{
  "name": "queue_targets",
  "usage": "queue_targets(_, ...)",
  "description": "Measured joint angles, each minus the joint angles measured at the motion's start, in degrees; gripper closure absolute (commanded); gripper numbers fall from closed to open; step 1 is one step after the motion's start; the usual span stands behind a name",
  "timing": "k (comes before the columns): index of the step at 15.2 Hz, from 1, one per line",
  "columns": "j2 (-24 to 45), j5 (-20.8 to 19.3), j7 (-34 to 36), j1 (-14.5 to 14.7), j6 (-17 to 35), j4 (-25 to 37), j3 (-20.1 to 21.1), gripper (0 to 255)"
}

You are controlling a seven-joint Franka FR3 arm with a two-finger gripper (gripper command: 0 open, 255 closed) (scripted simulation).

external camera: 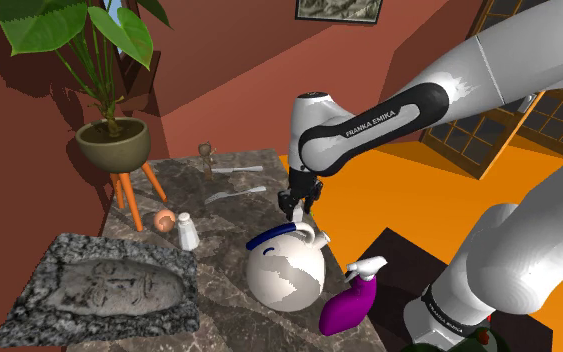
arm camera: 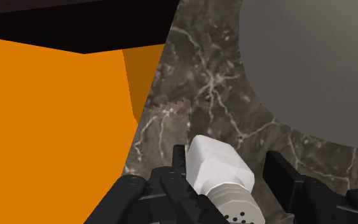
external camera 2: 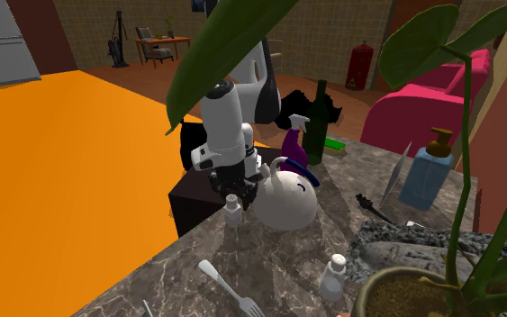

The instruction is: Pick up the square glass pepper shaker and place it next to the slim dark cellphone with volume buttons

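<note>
At the surface (external camera 2: 269,261) edge beside the white teapot (external camera 2: 287,200), the gripper (arm camera: 226,154) sets its fingers (arm camera: 279,181) astride the upright white pepper shaker (arm camera: 217,167), spread slightly wider than it, apparently poised to clamp its flat sides.

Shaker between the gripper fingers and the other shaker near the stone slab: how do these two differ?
The first shaker has a square body; the second shaker, beside the stone slab, looks round and tapered. The first stands between the open fingers of the gripper, near the table edge; the second stands free. Both are drawn white and stand upright on the marble table.
</note>
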Motion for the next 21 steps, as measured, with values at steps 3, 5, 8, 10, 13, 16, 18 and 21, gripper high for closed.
queue_targets(3,-0.01,0.0,0.0,0.0,0.0,0.01,0.0,255)
queue_targets(5,-0.01,0.0,0.01,0.0,0.01,0.01,0.0,255)
queue_targets(8,-0.01,0.0,0.01,0.0,0.01,0.02,0.0,255)
queue_targets(10,-0.23,0.01,0.0,0.0,-0.33,0.12,-0.02,255)
queue_targets(13,-1.65,0.03,0.07,0.0,-2.56,0.94,-0.1,255)
queue_targets(16,-3.13,0.02,0.11,-0.02,-5.03,1.94,-0.22,255)
queue_targets(18,-4.04,-0.01,0.1,-0.08,-6.75,2.75,-0.35,255)
queue_targets(21,-4.93,-0.06,0.34,-0.06,-9.32,4.45,-0.37,255)
